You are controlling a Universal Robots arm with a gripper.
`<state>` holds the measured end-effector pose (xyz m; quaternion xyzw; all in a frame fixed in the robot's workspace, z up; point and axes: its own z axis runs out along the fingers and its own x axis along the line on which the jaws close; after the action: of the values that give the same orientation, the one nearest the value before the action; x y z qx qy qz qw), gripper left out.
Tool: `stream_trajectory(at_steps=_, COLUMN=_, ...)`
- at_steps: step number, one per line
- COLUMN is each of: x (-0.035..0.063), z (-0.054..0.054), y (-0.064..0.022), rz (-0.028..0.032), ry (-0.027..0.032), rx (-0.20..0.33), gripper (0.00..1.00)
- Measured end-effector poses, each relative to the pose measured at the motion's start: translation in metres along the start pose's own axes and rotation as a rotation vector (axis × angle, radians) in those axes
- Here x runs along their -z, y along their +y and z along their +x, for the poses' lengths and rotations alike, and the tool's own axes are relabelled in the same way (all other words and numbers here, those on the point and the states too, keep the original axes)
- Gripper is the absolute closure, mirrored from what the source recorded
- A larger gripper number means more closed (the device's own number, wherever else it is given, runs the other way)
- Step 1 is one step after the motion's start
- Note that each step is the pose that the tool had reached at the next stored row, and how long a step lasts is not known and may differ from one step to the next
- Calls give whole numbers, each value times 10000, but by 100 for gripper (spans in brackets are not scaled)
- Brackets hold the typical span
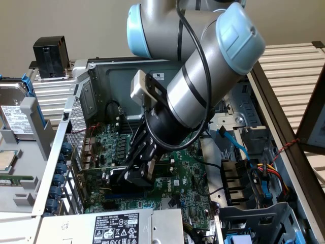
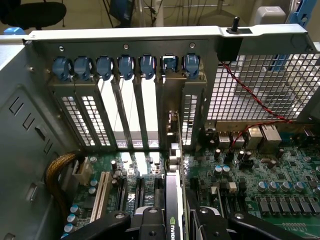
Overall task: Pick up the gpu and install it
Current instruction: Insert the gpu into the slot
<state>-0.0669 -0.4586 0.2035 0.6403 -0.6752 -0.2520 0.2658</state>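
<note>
GPU [image 1: 133,178] is sitting clamped between the fingers [image 1: 144,152], which are gripping it by its black shroud, inside the open computer case [image 1: 76,117] and low over the green motherboard [image 1: 185,168]. The exterior view is showing the grey arm [image 1: 203,86] reaching down into the case. The card's thin green board is extending away from the fingers toward the slot wall on the exterior view's left, and a labelled power supply [image 1: 119,226] is lying nearer the camera than the fingers. Whether the card's lower edge is touching a slot is hidden there. The wrist view is giving what that angle is hiding: the GPU [image 2: 173,220] edge-on, running straight out from between the two black fingers [image 2: 150,226], with a logo strip along its edge. Its metal bracket [image 2: 173,157] is standing at the far end, just before the rear slot wall [image 2: 150,47]. Beyond the fingertips, a row of blue clips [image 2: 126,66] is lining that wall and several slot openings beside the bracket are letting light through. A red and black wire [image 2: 252,97] is crossing the perforated panel [image 2: 265,85] off to one side.
</note>
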Motion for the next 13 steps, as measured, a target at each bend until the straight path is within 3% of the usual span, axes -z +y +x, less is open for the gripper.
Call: stream_trajectory(at_steps=13, x=-19, z=-3, y=21, rz=-3, ry=10, rx=-4, gripper=73)
